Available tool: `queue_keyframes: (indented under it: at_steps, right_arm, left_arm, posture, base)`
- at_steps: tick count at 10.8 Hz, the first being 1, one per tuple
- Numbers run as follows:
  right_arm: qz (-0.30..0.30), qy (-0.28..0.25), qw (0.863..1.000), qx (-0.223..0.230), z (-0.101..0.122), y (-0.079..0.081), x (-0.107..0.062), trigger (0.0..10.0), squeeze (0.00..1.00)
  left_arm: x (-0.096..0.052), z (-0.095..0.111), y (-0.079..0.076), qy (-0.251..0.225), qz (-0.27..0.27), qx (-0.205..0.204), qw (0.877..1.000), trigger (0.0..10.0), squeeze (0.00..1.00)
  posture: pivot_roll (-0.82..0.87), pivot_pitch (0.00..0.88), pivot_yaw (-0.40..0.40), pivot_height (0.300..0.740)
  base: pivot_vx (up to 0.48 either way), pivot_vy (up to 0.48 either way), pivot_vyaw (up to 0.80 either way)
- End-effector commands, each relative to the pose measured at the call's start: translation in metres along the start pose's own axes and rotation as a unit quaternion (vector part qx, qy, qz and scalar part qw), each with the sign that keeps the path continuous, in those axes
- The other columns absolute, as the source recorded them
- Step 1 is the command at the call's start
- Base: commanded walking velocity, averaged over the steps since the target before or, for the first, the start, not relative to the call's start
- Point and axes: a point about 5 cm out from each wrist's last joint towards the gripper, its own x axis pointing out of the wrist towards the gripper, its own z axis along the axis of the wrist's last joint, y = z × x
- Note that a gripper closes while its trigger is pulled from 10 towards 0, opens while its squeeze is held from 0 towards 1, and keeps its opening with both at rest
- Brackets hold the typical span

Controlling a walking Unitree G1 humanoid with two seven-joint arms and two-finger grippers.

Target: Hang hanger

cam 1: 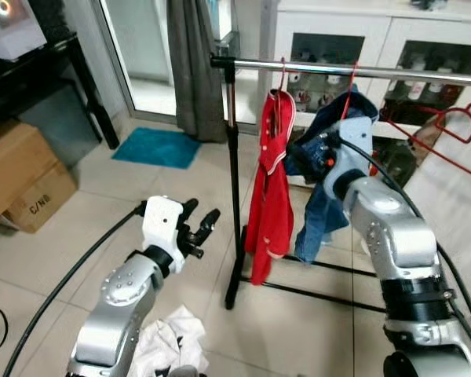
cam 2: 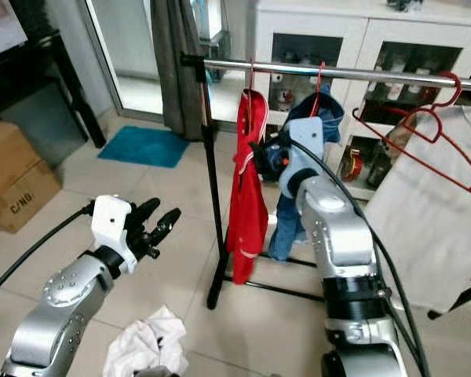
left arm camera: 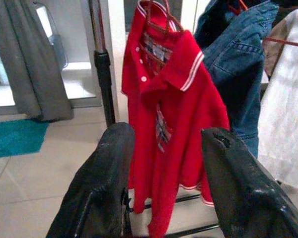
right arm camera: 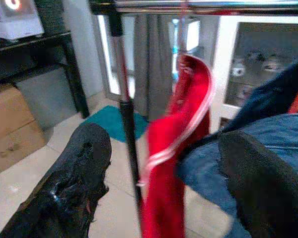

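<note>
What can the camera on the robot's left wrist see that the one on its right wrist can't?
The left wrist view alone shows the red polo shirt's front, with white buttons and plaid lining, and a white garment beyond the blue denim garment. The right wrist view alone shows brown cardboard boxes under a black table. Both show the shirt, denim, grey curtain and teal mat.

A lived-in room of a home: pale tiled floor [cam 1: 102, 228], a freestanding clothes rail [cam 1: 345, 71] hung with garments at twelve o'clock, a white glass-fronted cabinet [cam 1: 408, 39] behind it, a grey curtain [cam 1: 190, 63] and teal mat [cam 1: 157, 148] by the glass door at eleven, cardboard boxes [cam 1: 20, 177] at nine.
</note>
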Motion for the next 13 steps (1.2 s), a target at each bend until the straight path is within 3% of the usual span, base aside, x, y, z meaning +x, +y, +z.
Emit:
queue_keyframes:
  at_steps: [1, 3, 6, 8, 10, 13]
  right_arm:
    - [0.013, -0.007, 1.000, 0.002, 0.005, 0.007, 0.001, 10.0, 0.00]
    - [0.018, -0.011, 1.000, 0.013, 0.005, 0.011, 0.000, 10.0, 0.00]
    - [0.024, -0.015, 1.000, 0.010, 0.007, 0.013, -0.001, 10.0, 0.00]
    - [0.057, -0.019, 0.998, 0.001, 0.008, 0.023, -0.002, 10.0, 0.00]
    - [0.103, -0.012, 0.993, -0.062, 0.007, 0.036, -0.003, 10.0, 0.00]
    - [0.155, -0.003, 0.986, -0.056, 0.003, 0.042, -0.009, 10.0, 0.00]
  left_arm:
    - [-0.001, 0.005, 0.007, -0.007, 0.011, 0.015, 1.000, 10.0, 0.00]
    - [-0.001, 0.006, 0.010, -0.012, 0.017, 0.010, 1.000, 10.0, 0.00]
    - [0.000, 0.007, 0.010, -0.014, 0.015, 0.007, 1.000, 10.0, 0.00]
    - [-0.001, 0.007, 0.010, -0.015, 0.014, 0.008, 1.000, 10.0, 0.00]
    - [-0.002, 0.007, 0.009, -0.017, 0.014, 0.008, 1.000, 10.0, 0.00]
    - [-0.005, 0.005, 0.004, -0.019, 0.002, 0.004, 1.000, 10.0, 0.00]
  posture:
    - [0.02, 0.000, 0.052, 0.740]
    - [0.01, 0.000, 0.057, 0.740]
    - [0.01, 0.000, 0.059, 0.740]
    - [0.01, 0.000, 0.057, 0.740]
    - [0.02, 0.000, 0.052, 0.740]
    - [0.02, 0.000, 0.052, 0.740]
  base:
    - [0.240, 0.000, 0.00]
    - [0.313, 0.000, 0.00]
    - [0.376, 0.000, -0.53]
    - [0.371, 0.000, 0.00]
    - [0.362, 0.000, 0.40]
    - [0.095, 0.000, 0.27]
